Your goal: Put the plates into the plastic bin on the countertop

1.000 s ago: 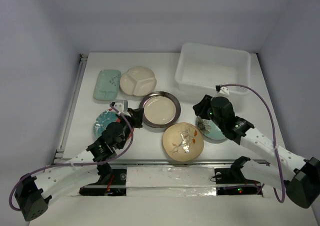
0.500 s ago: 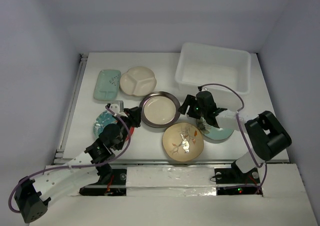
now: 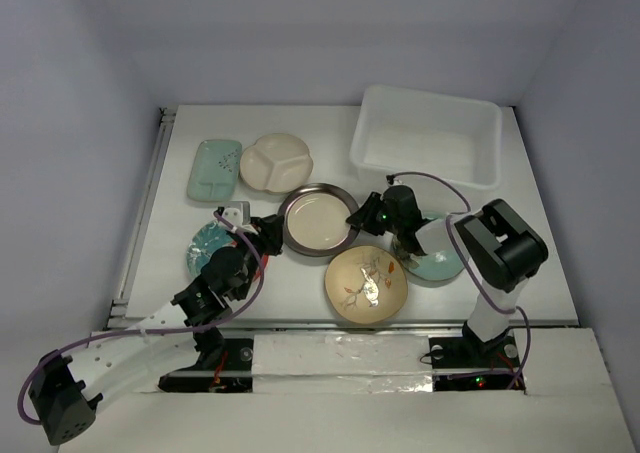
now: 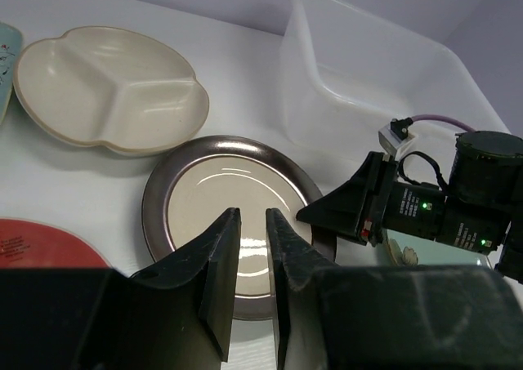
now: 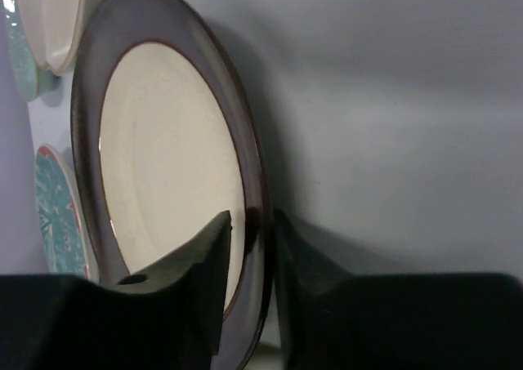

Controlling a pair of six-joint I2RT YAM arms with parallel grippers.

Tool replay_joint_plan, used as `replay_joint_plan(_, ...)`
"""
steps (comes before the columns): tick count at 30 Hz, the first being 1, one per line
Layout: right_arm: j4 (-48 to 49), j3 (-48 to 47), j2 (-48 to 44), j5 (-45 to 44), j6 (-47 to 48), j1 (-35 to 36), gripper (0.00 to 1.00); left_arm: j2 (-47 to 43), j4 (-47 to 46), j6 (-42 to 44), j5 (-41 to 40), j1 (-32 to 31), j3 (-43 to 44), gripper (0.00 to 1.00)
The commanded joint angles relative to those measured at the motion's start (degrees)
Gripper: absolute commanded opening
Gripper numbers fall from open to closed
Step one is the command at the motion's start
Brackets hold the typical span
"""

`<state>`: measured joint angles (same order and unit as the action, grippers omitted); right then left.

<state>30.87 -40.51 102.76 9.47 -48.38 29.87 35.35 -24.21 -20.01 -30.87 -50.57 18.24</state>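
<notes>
The dark-rimmed cream plate (image 3: 320, 220) lies flat at the table's middle. My right gripper (image 3: 358, 218) is at its right rim. In the right wrist view the fingers (image 5: 204, 256) stand on either side of the rim (image 5: 260, 223) and are closed to a narrow gap. My left gripper (image 3: 272, 231) hovers by the plate's left rim, closed to a thin slit with nothing in it (image 4: 253, 219). The plastic bin (image 3: 400, 173) stands empty at the back right. The celadon plate (image 3: 440, 263) lies under my right arm, and the tan floral plate (image 3: 366, 283) lies in front.
The mint rectangular dish (image 3: 214, 169) and the cream divided dish (image 3: 276, 162) lie at the back left. The red-and-teal plate (image 3: 203, 248) is partly under my left arm. A metal rail (image 3: 150, 203) runs along the left edge. A purple cable (image 3: 440, 178) loops in front of the bin.
My right arm folded back and swung its gripper left, from over the celadon plate to the dark-rimmed plate's right rim. My left gripper stayed almost still.
</notes>
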Motion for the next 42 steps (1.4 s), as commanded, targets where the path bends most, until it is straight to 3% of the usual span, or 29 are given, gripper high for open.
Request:
replay_joint_plan(1, 7.08, -0.62, 1.39, 0.46, -2.68, 0.81, 0.28, -0.72, -2.69, 0.59, -1.38, -0.15, -0.31, 0.16)
replay_joint_plan(5, 6.84, 0.78, -2.37, -2.00, -3.48, 1.33, 0.00, -0.99, -2.60, 0.59, -1.65, -0.15, -0.31, 0.16)
replay_joint_plan(12, -0.11, 2.80, -17.03, -5.08, -2.60, 1.33, 0.00, -1.87, -1.81, -0.03, -3.49, -0.15, -0.31, 0.16)
replay_joint_plan(19, -11.06, 3.78, -34.78, -0.43, -1.81, 1.33, 0.00, -7.04, 0.74, -2.49, -9.38, -0.15, -1.36, 0.06)
replay_joint_plan(22, -17.91, 1.06, -40.34, -0.07, 0.12, 1.33, 0.00, -9.50, 0.48, -2.67, -9.38, -0.15, -2.33, 0.00)
replay_joint_plan(26, -27.96, -8.42, -46.50, -7.00, 5.65, -1.55, 0.00, -9.43, 0.21, -2.40, -8.42, -0.15, -2.42, 0.00)
replay_joint_plan(32, -32.98, -19.49, -42.21, -10.86, 9.97, -14.82, 0.00, -7.41, 0.48, -2.23, -7.45, -0.15, -1.54, 0.00)
replay_joint_plan(36, -33.69, -25.66, -34.22, -9.48, 10.32, -24.74, 0.00, -7.67, 0.65, -2.32, -6.66, -0.15, -1.36, 0.00)
replay_joint_plan(42, -36.40, -36.71, -18.41, -8.25, 11.11, -30.30, 0.00, -8.02, 0.83, -2.58, -5.43, -0.15, -1.19, 0.00)
